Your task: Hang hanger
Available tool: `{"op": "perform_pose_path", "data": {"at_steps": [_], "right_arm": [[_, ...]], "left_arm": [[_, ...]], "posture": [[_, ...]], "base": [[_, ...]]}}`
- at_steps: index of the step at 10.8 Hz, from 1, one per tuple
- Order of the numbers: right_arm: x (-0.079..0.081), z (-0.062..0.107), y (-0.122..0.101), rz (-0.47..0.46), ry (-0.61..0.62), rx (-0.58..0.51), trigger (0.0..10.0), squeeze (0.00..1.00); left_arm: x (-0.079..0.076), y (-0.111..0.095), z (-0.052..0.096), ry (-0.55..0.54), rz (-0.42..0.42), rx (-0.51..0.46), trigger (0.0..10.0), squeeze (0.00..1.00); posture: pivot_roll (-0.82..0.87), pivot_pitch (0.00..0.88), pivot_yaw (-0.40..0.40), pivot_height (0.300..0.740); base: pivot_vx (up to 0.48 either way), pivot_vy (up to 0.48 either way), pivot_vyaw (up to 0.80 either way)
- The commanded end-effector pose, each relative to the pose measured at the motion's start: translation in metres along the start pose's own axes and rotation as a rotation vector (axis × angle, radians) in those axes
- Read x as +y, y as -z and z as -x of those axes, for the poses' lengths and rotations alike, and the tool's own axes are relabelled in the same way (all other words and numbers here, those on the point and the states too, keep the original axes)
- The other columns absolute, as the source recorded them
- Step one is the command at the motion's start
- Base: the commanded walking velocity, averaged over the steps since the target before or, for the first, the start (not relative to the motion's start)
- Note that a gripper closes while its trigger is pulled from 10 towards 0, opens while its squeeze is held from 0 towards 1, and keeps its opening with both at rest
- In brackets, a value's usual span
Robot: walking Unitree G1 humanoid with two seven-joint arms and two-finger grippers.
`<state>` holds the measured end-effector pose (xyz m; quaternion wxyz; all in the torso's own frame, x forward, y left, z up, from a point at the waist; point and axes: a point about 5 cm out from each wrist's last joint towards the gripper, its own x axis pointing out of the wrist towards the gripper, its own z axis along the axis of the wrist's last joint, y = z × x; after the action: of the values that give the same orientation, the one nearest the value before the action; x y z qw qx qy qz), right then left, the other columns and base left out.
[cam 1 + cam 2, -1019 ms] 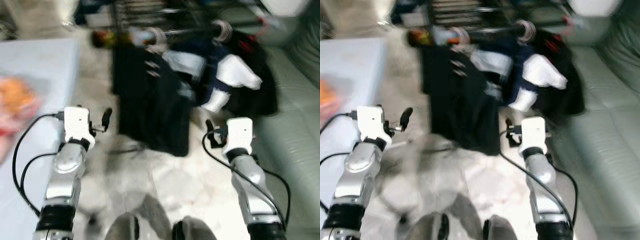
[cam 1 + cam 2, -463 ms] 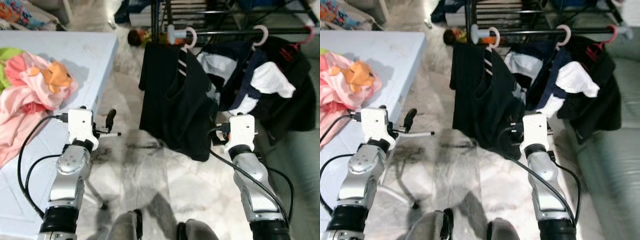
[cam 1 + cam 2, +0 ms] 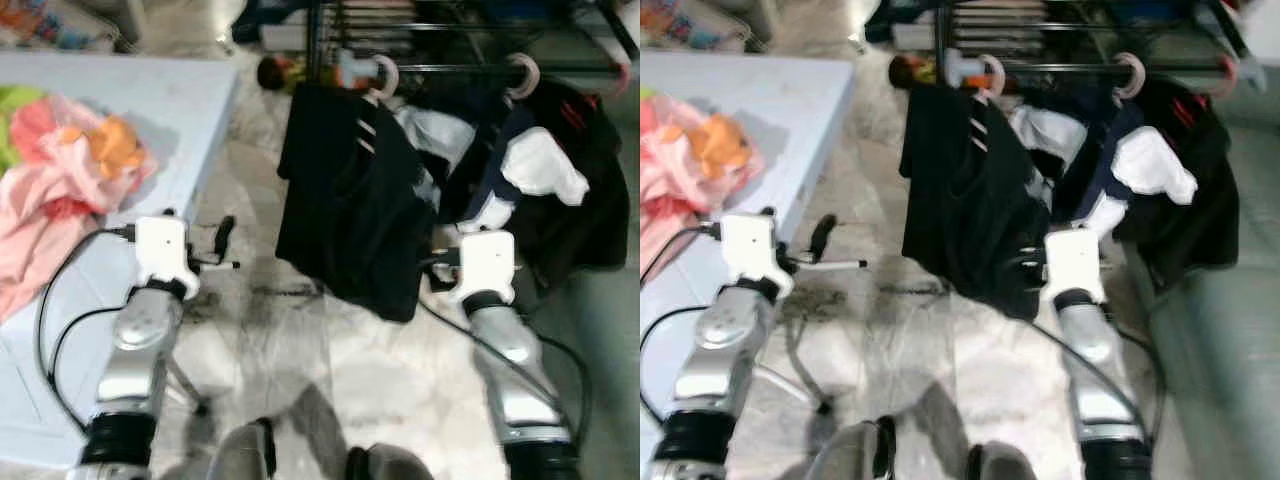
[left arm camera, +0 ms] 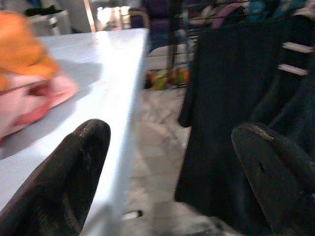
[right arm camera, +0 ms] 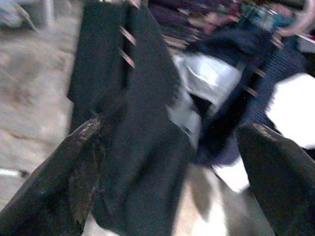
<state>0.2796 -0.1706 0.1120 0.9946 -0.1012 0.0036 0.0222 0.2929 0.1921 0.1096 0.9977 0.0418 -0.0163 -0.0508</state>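
The head views take in a dark clothes rack (image 3: 450, 68) at twelve o'clock, its rail carrying a pink hanger (image 3: 380, 75) with a black garment (image 3: 345, 200) and, further right, another pink hanger (image 3: 523, 72) among navy and white clothes (image 3: 520, 170); the left wrist view adds a close look at the pale blue surface (image 4: 106, 73) edge with pink and orange cloth (image 4: 29, 78) at nine o'clock; the left gripper (image 4: 172, 172) has its jaws spread, nothing between them; the right gripper (image 5: 172, 177), jaws likewise spread wide and empty, faces the black garment just ahead; no writing is legible; marble floor (image 3: 300, 350) lies below.
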Motion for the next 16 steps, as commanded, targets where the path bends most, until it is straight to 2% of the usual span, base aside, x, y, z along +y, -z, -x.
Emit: {"op": "perform_pose_path", "data": {"at_steps": [1,7,13,16], "right_arm": [[-0.002,0.001,0.003,-0.006,0.003,0.008,10.0,0.0],[-0.002,0.002,0.002,0.008,-0.009,-0.004,10.0,0.0],[-0.005,-0.004,-0.006,0.121,-0.049,-0.049,10.0,0.0],[-0.01,-0.012,-0.01,0.128,-0.14,-0.051,10.0,0.0]], "left_arm": [[0.0,-0.003,-0.001,0.004,0.0,-0.016,10.0,0.0],[-0.001,-0.002,0.0,0.007,0.017,-0.011,10.0,0.0],[-0.002,-0.003,0.0,0.009,0.014,-0.017,10.0,0.0],[0.0,-0.001,-0.001,-0.013,0.015,0.002,10.0,0.0]], "posture": [[-0.06,0.119,0.009,0.74],[-0.07,0.129,0.011,0.74],[-0.07,0.132,0.009,0.74],[-0.07,0.135,0.01,0.74]], "base": [[0.42,0.0,0.0],[0.444,0.0,0.0],[0.434,0.0,0.0],[0.32,0.348,0.0]]}}
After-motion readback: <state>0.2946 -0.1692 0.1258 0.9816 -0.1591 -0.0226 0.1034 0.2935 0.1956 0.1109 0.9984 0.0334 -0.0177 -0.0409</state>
